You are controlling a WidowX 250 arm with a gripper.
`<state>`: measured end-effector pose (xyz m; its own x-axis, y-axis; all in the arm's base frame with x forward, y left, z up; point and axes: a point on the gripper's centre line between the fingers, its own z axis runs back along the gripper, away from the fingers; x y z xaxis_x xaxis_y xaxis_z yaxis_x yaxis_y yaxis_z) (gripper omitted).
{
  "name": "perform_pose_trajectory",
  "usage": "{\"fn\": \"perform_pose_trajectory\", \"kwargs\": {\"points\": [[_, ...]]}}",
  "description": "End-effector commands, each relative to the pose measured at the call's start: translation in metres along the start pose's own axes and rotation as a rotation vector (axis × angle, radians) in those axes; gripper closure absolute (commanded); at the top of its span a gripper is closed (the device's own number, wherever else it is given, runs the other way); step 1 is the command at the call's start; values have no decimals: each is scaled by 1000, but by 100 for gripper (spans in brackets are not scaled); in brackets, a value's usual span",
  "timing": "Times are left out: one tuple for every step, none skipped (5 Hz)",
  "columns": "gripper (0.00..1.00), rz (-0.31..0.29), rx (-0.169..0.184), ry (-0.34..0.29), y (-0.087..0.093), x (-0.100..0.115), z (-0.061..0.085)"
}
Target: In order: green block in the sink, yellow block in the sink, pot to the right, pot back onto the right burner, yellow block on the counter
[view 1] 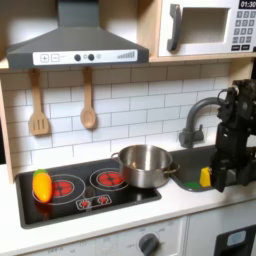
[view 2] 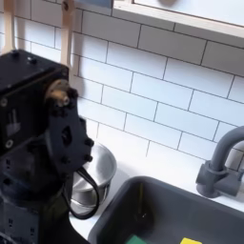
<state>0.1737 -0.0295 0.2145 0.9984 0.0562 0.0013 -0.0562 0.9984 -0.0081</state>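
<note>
While the arm hung over the sink, its fingers sat beside the yellow block in the basin; I could not tell their spread; the pot stood to the right of the right burner; the green block lay in the sink.

The microwave display reads 01:30.
</note>
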Motion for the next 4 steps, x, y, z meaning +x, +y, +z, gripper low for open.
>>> {"fn": "perform_pose_trajectory", "kwargs": {"points": [[0,-18,9,-20,4,12,3],[0,-39,-7,-55,9,16,-2],[0,-12,5,-133,26,28,0],[0,2,39,-206,32,36,7]]}}
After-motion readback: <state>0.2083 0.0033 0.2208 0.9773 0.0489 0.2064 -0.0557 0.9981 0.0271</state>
